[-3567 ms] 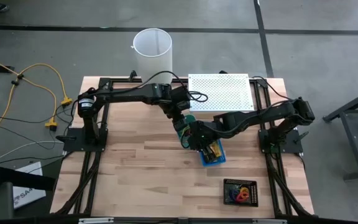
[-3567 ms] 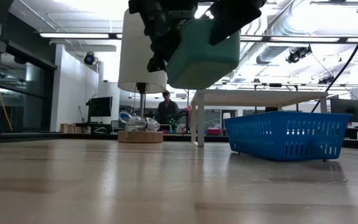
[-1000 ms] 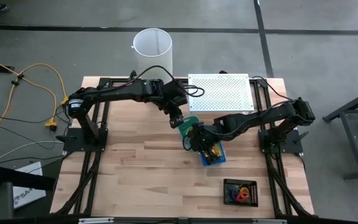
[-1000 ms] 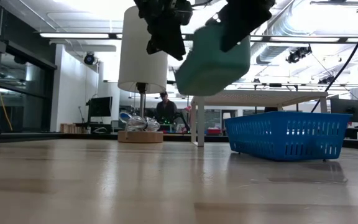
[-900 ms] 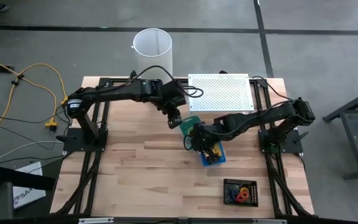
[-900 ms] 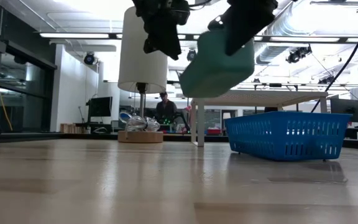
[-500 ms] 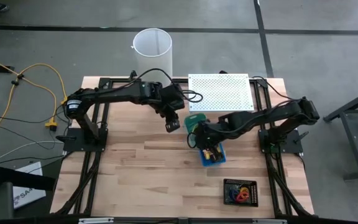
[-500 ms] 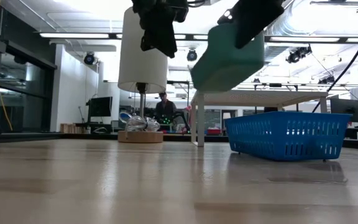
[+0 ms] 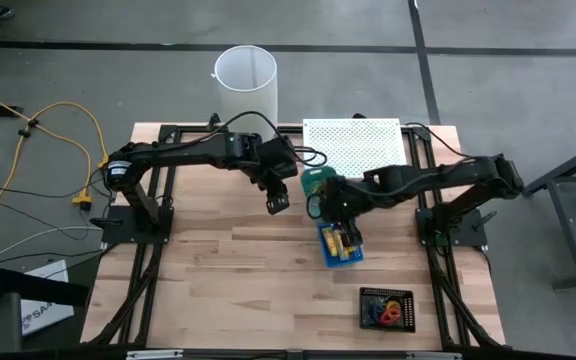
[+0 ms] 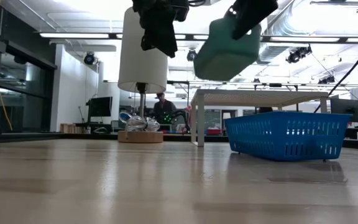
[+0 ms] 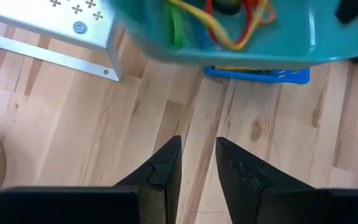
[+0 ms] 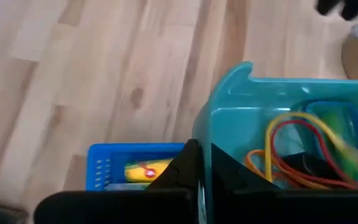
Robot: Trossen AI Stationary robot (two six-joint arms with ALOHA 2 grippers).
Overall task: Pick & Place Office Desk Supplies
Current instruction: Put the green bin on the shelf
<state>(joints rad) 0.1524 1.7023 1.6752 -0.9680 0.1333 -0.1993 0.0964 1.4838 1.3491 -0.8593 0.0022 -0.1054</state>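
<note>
High view: right tool (image 9: pixel 320 196) clamped on green tray's (image 9: pixel 315 181) rim, tray lifted near bench centre, toward the far edge, just beyond the blue tray (image 9: pixel 338 243). Left tool (image 9: pixel 277 203) just beside it on the left, empty. Black tray (image 9: pixel 387 308) near front right corner.

Low view: green tray airborne, tilted.

Left wrist: fingers (image 11: pixel 164 168) slightly apart, holding nothing.

Right wrist: rubber bands (image 12: pixel 303 146) inside green tray; yellow packet (image 12: pixel 146 170) in blue tray below.

Right arm nearer; tray heading to the far side, toward the white stand. Vs a sec ago: tray moved up and toward far edge; left tool backed off.
</note>
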